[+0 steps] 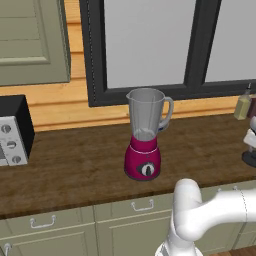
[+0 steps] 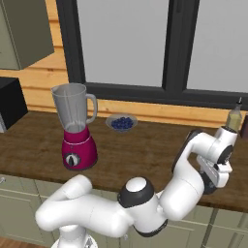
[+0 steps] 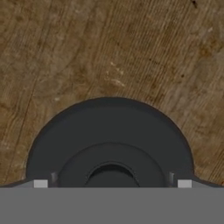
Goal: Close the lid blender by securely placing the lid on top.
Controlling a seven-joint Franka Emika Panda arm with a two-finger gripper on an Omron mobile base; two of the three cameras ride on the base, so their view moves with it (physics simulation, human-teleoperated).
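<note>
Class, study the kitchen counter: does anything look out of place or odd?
Yes: the blender stands upright with its jar open, while the lid lies flat on the wooden counter under the gripper, far to the blender's right.

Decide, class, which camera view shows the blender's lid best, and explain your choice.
The hand view: the lid sits close and large, a dark round cap lying flat on the wooden counter, seen from directly above. In the left base view it is only a dark sliver at the right edge; in the right base view the arm hides most of it.
</note>
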